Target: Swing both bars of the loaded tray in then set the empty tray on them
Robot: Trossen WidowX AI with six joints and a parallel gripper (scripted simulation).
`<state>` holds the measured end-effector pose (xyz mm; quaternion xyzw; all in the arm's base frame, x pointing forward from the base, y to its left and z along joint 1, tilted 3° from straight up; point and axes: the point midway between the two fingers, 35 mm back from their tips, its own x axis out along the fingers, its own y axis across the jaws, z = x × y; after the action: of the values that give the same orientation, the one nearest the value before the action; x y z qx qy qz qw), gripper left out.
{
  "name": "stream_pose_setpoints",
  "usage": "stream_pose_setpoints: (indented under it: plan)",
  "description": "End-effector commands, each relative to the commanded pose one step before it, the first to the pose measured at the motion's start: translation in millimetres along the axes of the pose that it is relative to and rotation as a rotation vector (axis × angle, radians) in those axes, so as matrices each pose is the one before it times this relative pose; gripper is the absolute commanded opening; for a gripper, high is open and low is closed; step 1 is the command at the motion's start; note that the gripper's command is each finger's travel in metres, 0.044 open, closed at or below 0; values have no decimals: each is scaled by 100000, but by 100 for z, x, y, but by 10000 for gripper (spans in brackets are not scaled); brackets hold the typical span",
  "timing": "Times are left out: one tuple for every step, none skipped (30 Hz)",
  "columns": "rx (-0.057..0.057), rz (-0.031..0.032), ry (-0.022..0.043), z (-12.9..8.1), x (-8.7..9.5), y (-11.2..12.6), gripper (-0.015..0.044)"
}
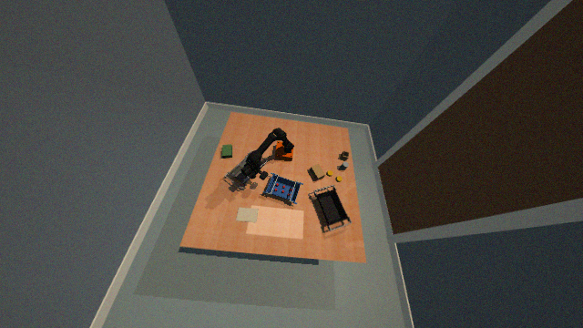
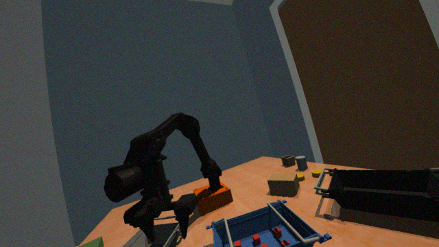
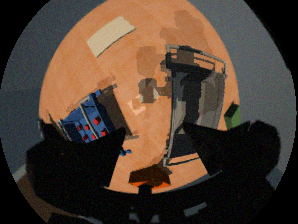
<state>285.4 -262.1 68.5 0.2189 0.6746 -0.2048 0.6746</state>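
Observation:
The loaded blue tray [image 1: 281,189] [image 2: 240,226] [image 3: 91,119] holds several red blocks [image 2: 256,238]. Its two grey wire bars [image 2: 228,232] [image 2: 287,219] lie across its top. The empty grey tray [image 1: 233,177] [image 2: 158,234] [image 3: 189,86] lies on the table to the left of the blue tray. My gripper [image 1: 248,175] [image 2: 167,236] [image 3: 154,128] is open and empty. It hangs low over the grey tray, with one finger above it and the other outside its long side facing the blue tray. The arm hides part of that tray in the top and exterior views.
A long black tray [image 1: 330,207] [image 2: 381,192] lies right of the blue tray. An olive block [image 1: 316,171] [image 2: 282,183], yellow discs [image 1: 330,173], a grey cylinder [image 2: 301,162] and a dark cube [image 2: 288,160] stand behind. A green block [image 1: 226,150], a beige pad [image 1: 247,214] and the orange arm base [image 2: 212,199] are nearby.

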Motion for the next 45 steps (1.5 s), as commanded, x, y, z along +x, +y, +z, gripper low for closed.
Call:
stream_pose_setpoints:
  plan:
    - [2889,-532,-22,-1405,547,-4326,440]
    - [228,-13,9,-92,47,-280,440]
    - [0,0,0,0,0,0,440]
    - [0,0,0,0,0,0,440]
    - [0,0,0,0,0,0,440]
    - [0,0,0,0,0,0,440]
    - [0,0,0,0,0,0,440]
    - [0,0,-1,13,92,-1,440]
    - [0,0,-2,25,186,-3,440]
    - [0,0,-3,37,285,-4,440]
    - [0,0,-3,43,361,-4,440]
    - [0,1,-3,47,439,-3,440]
    - [0,1,-3,48,516,-2,440]
    - [0,1,-2,43,564,0,440]
    - [0,1,-2,34,578,2,440]
    - [0,2,-1,24,579,5,440]
    - [0,2,0,14,578,7,440]
    - [0,2,1,4,576,10,440]
    - [0,2,2,-6,574,12,440]
    - [0,3,3,-16,572,14,440]
    - [0,3,4,-26,570,17,440]
    - [0,3,5,-36,568,19,440]
    - [0,3,6,-46,565,21,440]
    - [0,3,5,-44,455,19,440]
    - [0,2,3,-30,274,12,440]
    - [0,1,1,-11,91,4,440]
    - [0,0,0,0,0,0,440]
    - [0,0,0,0,0,0,440]
    - [0,0,0,0,0,0,440]
    - [0,0,0,0,0,0,440]
    - [0,0,0,0,0,0,425]
    - [0,0,0,0,0,0,411]
    - [0,0,0,0,0,0,396]
    - [0,0,0,0,0,0,381]
    - [0,0,0,0,0,0,367]
    - [0,0,0,0,0,0,352]
    - [0,0,0,0,0,0,337]
    - [0,0,0,0,0,0,323]
    - [0,0,0,0,0,0,308]
    - [0,0,0,0,0,0,293]
    - [0,0,0,0,0,0,279]
    - [0,0,0,0,0,0,264]
    - [0,0,0,0,0,0,249]
    - [0,0,0,0,0,0,235]
    - [0,0,0,0,0,0,228]
